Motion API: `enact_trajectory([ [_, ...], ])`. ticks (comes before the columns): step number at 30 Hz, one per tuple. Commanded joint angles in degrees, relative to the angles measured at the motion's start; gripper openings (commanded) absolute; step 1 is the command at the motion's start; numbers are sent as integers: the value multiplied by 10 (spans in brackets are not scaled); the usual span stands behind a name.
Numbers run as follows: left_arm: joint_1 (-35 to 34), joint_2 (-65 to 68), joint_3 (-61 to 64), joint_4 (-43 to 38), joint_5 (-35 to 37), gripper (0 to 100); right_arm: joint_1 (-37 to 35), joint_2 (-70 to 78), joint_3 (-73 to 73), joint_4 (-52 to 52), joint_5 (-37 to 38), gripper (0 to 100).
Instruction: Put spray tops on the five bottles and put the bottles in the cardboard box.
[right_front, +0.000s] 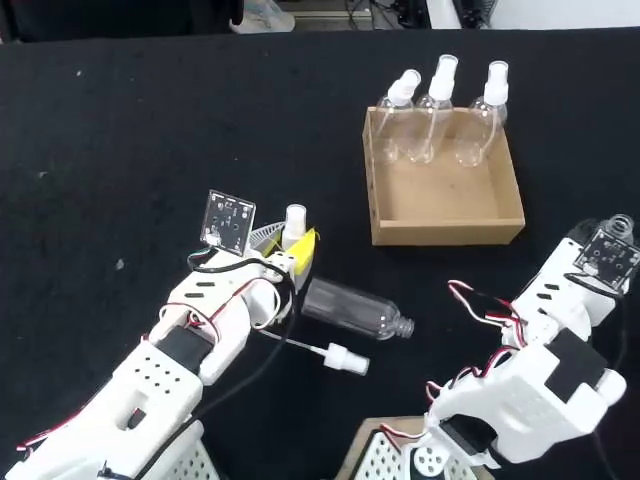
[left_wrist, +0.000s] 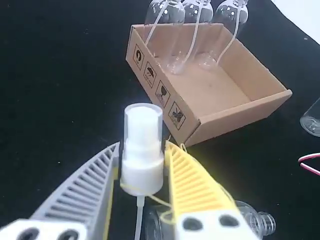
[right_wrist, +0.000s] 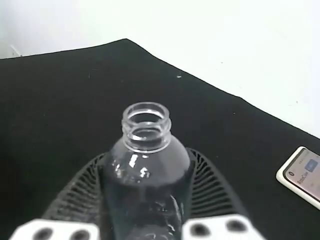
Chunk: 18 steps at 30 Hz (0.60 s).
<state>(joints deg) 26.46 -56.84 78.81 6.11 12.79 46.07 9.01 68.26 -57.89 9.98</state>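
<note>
On the black desk (right_front: 120, 130), far and right of centre: one cardboard box (right_front: 447, 222), open-topped. We count three bottles (right_front: 433, 125) inside it, leaning on its far wall, each already fitted with a spray top.

Middle of the desk: one uncapped bottle (right_front: 352, 309) lying on its side, neck to the right. Just nearer than it lies one loose spray top (right_front: 346, 358), its tube pointing left.

Left claw (left_wrist: 142, 152), left of the lying bottle: pinching a white spray top (left_wrist: 143, 135), nozzle end up, tube hanging below the fingers.

Right claw (right_wrist: 145, 160), at the desk's right edge, nearer than the box: pressed onto an open-necked bottle (right_wrist: 146, 150), whose neck stands out past the fingertips. We also note a phone (right_wrist: 301, 174) farther off.
</note>
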Motion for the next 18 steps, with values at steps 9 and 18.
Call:
enact_trajectory([
  [9, -4, -11, -12, -11, 1, 32, -17, -223, 125, -81, 4, 11],
  [18, -6, -11, -23, -11, 1, 32, -162, -644, 230, 289, 54, 11],
])
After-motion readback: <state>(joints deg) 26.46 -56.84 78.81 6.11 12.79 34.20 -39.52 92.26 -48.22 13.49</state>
